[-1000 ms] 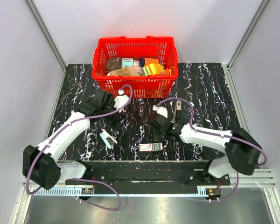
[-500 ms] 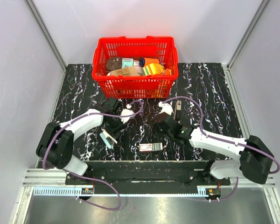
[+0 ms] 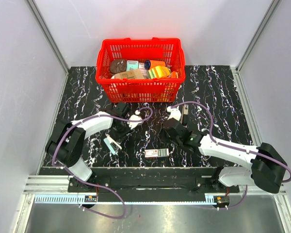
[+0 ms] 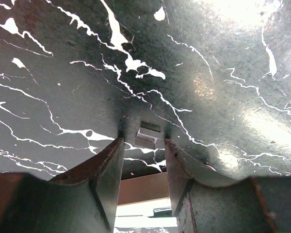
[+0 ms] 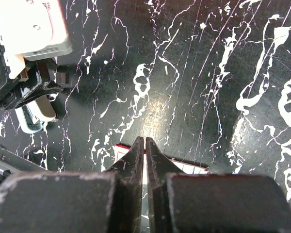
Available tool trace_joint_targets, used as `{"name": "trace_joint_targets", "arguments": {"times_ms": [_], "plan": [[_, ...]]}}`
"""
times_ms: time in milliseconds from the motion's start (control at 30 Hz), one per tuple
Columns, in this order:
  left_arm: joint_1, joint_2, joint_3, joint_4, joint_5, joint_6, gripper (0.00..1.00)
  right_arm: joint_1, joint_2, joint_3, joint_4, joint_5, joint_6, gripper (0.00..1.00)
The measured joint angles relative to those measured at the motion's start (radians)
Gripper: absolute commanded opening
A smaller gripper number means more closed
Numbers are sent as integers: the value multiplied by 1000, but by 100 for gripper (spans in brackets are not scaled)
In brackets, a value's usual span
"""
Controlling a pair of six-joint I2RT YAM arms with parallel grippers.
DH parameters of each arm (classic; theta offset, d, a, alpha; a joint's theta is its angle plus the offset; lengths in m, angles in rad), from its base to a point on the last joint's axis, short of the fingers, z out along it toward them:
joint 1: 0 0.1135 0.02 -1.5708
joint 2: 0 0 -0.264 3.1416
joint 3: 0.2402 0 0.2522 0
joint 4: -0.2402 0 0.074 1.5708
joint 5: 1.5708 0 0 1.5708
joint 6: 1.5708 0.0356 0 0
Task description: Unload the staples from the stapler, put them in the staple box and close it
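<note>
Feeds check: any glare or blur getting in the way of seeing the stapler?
Top external: evenly lit and sharp, stapler plain to see by the left end effector. Left wrist: heavy glare washes the table grey at upper right, its fingers soft-edged. Right wrist: bright reflection mid-frame, near fingers blurred, stapler partly hidden at the left edge.

Bright, even light comes down from overhead onto the glossy black white-veined marble desk (image 3: pixel 218 92); the pale walls (image 3: pixel 150 19) bounce it softly, and shadows under the arms (image 3: pixel 94 124) are short and faint. That high view is sharp. Beyond the left pincer (image 4: pixel 143 141) broad washed-out glare spreads at upper right, and its fingers (image 4: pixel 104 179) blur. Ahead of the right pincer (image 5: pixel 144 141) 1 small hot spot glints.
</note>
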Motion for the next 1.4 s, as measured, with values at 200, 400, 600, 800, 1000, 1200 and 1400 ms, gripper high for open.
{"name": "trace_joint_targets", "arguments": {"times_ms": [200, 400, 600, 800, 1000, 1200, 1400], "plan": [[-7, 29, 32, 3, -5, 0, 37, 0, -2, -8, 20, 0, 0, 5], [-18, 64, 71, 3, -11, 0, 33, 0, -11, -24, 29, 0, 1, 4], [-42, 96, 109, -2, -10, -4, 32, 0, -16, -42, 30, 2, 1, 2], [-64, 123, 150, -16, 17, -21, 34, 0, -21, -57, 31, 5, 1, 1], [-66, 118, 207, -51, 47, -18, 57, 0, -23, -59, 31, 9, 1, 3], [-46, 0, 170, -93, 50, 113, 77, 0, -23, -59, 31, 10, 1, 11], [15, -127, 56, -93, 49, 321, 89, 0, -26, -60, 32, 10, 1, 13]]}}
